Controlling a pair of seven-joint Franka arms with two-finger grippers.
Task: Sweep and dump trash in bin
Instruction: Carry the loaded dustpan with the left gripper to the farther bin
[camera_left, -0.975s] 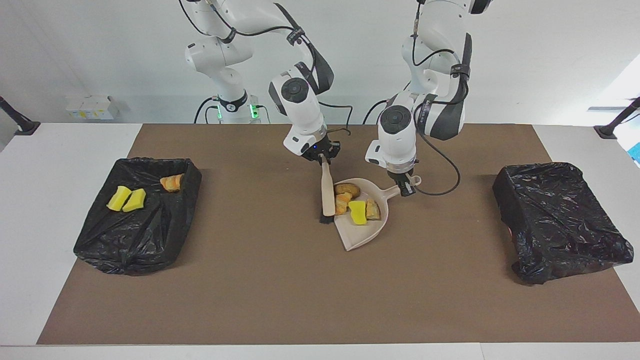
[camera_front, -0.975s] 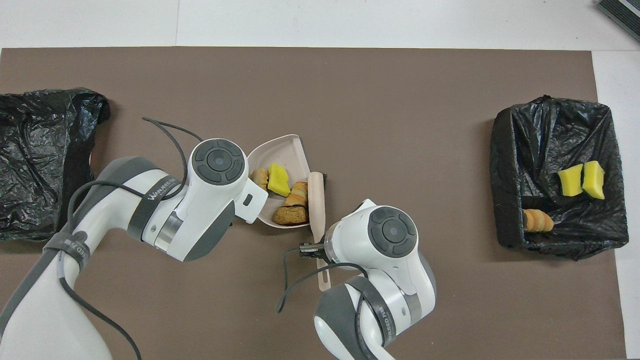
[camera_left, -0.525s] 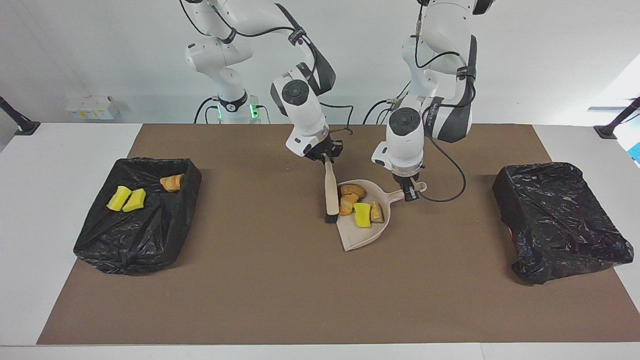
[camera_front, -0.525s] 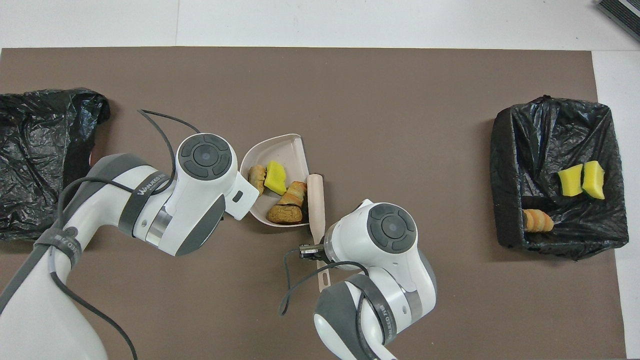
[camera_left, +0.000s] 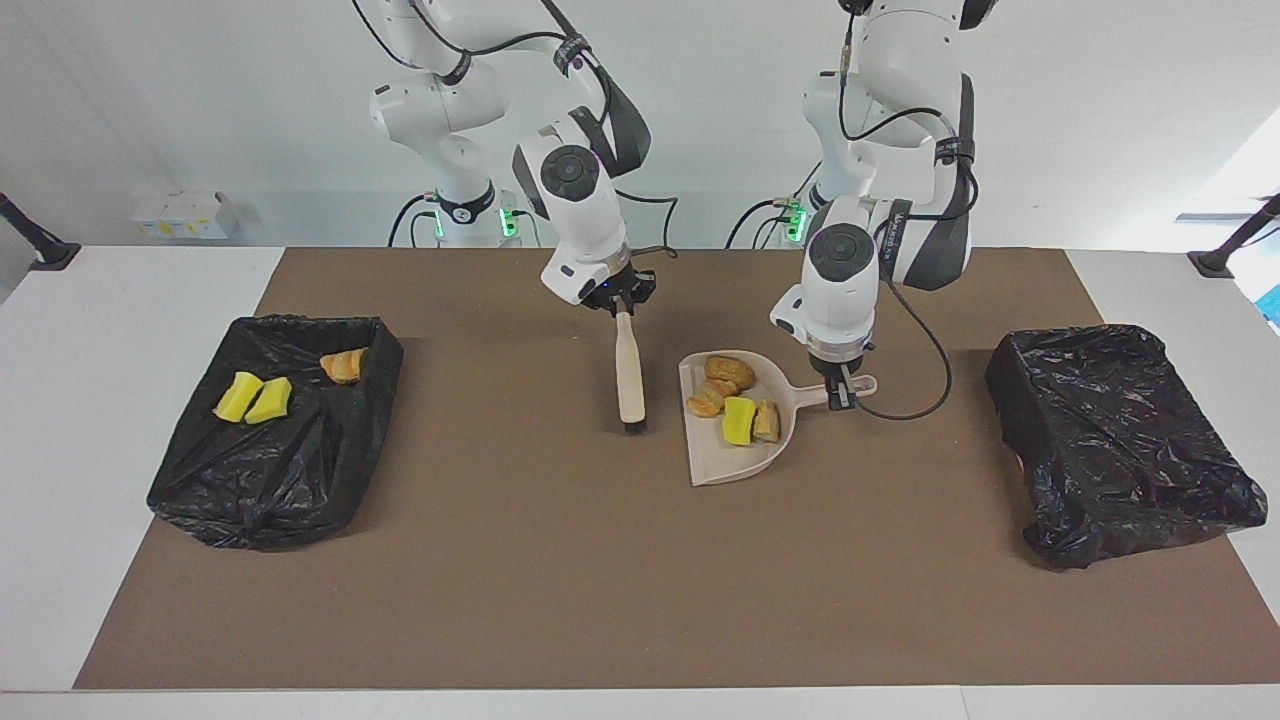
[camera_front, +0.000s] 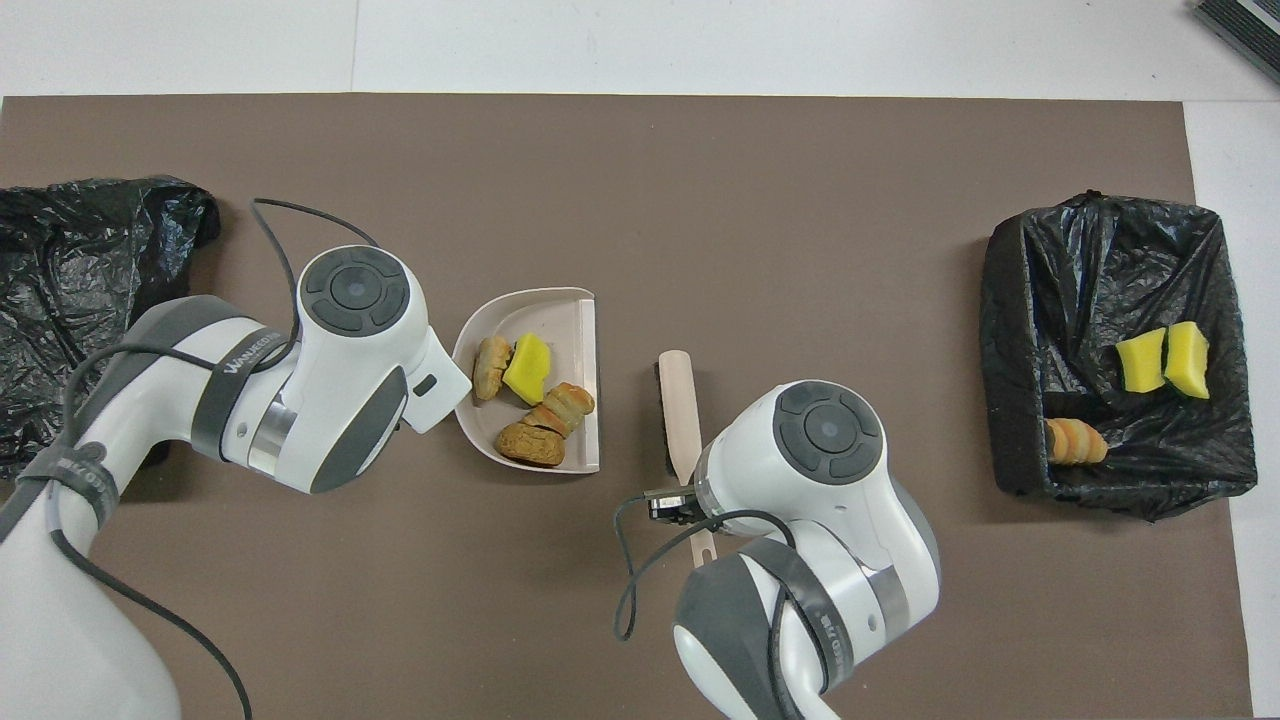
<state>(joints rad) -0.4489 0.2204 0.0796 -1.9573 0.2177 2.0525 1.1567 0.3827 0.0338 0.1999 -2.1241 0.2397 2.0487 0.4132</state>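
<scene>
I'm working in a robotics lab: two white arms (camera_left: 600, 130) bolted at a mat-covered table (camera_left: 60, 420), bare white walls.

White table (camera_left: 120, 300) is carrying a brown mat (camera_left: 560, 560) covering most of its top. Lying on the mat: a black-lined bin (camera_left: 270, 470) toward the right arm's end, another black-lined bin (camera_left: 1120, 450) toward the left arm's end. Near the middle a beige dustpan (camera_left: 735, 465) and beige brush (camera_left: 629, 375) are held just apart, the dustpan in my left gripper and the brush in my right; whether they are touching the mat is unclear.
</scene>
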